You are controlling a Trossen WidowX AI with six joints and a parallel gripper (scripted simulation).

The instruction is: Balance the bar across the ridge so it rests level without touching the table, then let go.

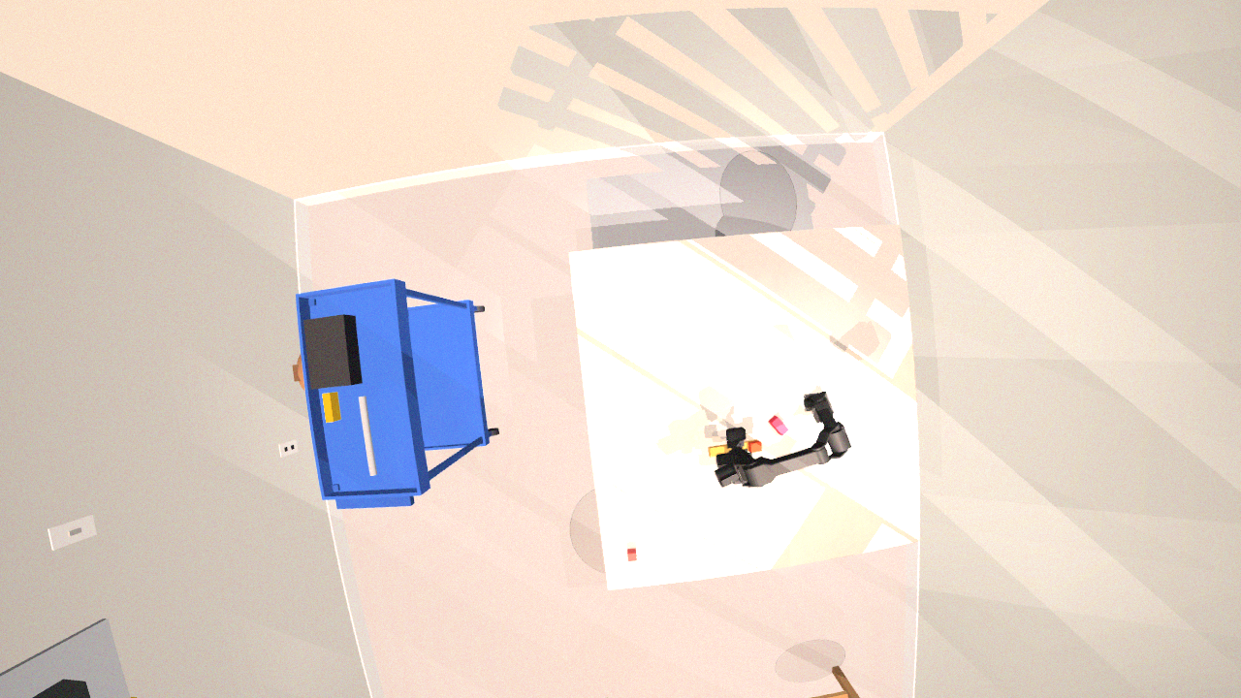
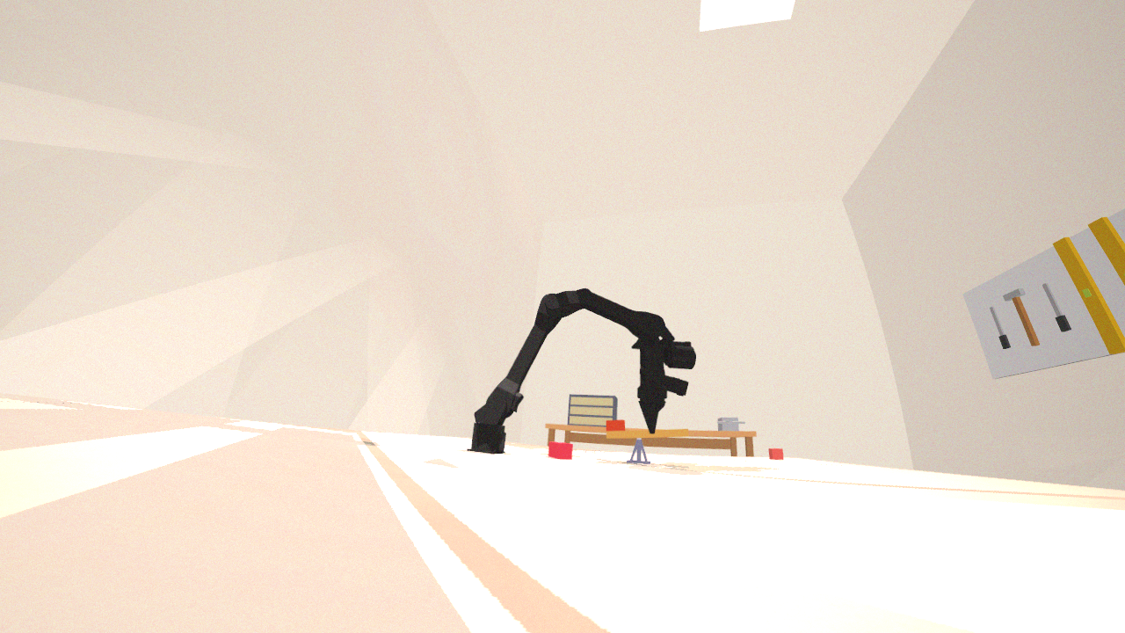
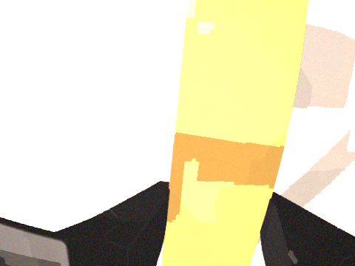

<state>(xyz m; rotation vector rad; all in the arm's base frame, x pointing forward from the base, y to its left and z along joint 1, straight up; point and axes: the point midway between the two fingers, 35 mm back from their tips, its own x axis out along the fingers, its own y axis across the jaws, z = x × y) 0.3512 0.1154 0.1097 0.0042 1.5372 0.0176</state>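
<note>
The long yellow bar (image 1: 716, 450) (image 2: 675, 432) (image 3: 240, 74) is held off the table (image 1: 659, 347) and looks near level in the exterior view. A red-orange block (image 1: 753, 445) (image 2: 614, 425) sits on its end nearer the arm's base. My gripper (image 2: 651, 432) (image 3: 216, 199) points down and is shut on the bar, with one finger on each side. The blue-grey ridge (image 2: 638, 452) stands under the bar, a little toward the base side of the fingers. Its top is at or just under the bar's underside; I cannot tell whether they touch. In the top view the arm hides the bar's middle.
A red block (image 1: 778, 424) (image 2: 560, 450) lies between the ridge and the arm's base. A small red cube (image 1: 631, 554) (image 2: 775, 453) lies near a far corner of the table. A blue cart (image 1: 446, 377) stands apart from the table. A wooden bench (image 2: 660, 442) is in the background.
</note>
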